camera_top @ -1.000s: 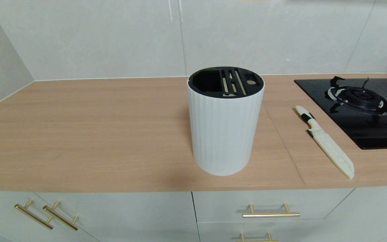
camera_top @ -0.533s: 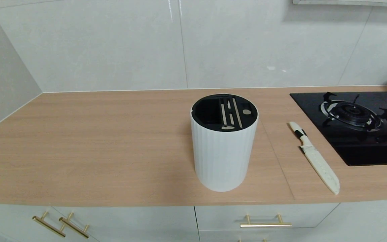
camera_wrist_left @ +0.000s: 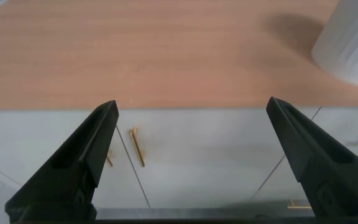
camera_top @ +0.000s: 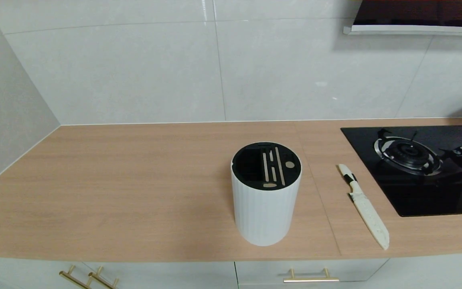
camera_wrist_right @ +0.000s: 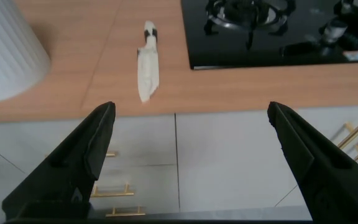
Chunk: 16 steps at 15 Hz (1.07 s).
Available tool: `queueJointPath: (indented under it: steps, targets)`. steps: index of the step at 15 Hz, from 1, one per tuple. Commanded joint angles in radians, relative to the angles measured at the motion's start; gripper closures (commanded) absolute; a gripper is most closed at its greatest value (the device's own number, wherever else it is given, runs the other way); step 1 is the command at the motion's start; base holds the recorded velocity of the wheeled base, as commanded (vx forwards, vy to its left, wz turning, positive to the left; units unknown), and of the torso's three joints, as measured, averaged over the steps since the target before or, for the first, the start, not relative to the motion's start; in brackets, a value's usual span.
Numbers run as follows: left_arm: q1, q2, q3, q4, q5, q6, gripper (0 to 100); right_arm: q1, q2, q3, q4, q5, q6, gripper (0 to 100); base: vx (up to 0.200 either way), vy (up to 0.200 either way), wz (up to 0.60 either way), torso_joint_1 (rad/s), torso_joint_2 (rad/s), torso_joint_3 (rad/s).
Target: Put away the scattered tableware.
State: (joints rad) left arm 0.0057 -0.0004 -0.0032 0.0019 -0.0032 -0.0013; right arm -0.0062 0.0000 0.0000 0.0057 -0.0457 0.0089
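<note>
right wrist view: one knife (camera_wrist_right: 148, 65) ahead of the spread right gripper (camera_wrist_right: 190, 106); left wrist view: one holder (camera_wrist_left: 350, 43) past the spread left gripper (camera_wrist_left: 191, 104).

A wooden countertop (camera_top: 134, 192) runs along a wall of pale grey tiles (camera_top: 134, 72). Set into its right end is a black glass gas hob (camera_top: 415, 196) with a round burner (camera_top: 407, 150) under a pan support. A range hood (camera_top: 415, 18) hangs above the hob. Below the counter, light cabinet fronts (camera_top: 175, 277) carry gold bar handles (camera_top: 310, 278)
</note>
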Motion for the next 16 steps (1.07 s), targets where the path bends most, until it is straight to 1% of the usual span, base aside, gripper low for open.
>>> queueJointPath:
  steps: [1, 7, 14, 16]
  targets:
    - [0.0, 0.0, 0.0, 0.0, 0.0, 0.0, 0, 0.0, 0.002, 0.0, 0.0, 0.0, 0.0, 0, 0.0, 0.0, 0.0, 0.256, -0.52, -0.266]
    - [0.0, 0.0, 0.0, 0.0, 0.0, 0.0, 0, 0.0, 0.0, 0.0, 0.0, 0.0, 0.002, 0, 0.0, 0.0, 0.0, 0.19, -0.39, -0.193]
    - [0.0, 0.0, 0.0, 0.0, 0.0, 0.0, 0, 0.0, 0.002, 0.0, 0.0, 0.001, -0.01, 0, 0.0, 0.0, 0.0, 0.007, -0.02, -0.005]
    - [0.0, 0.0, 0.0, 0.0, 0.0, 0.0, 0, 0.0, 0.002, 0.0, 0.0, 0.006, -0.056, 0, 0.0, 0.0, 0.0, 0.0, 0.0, 0.0]
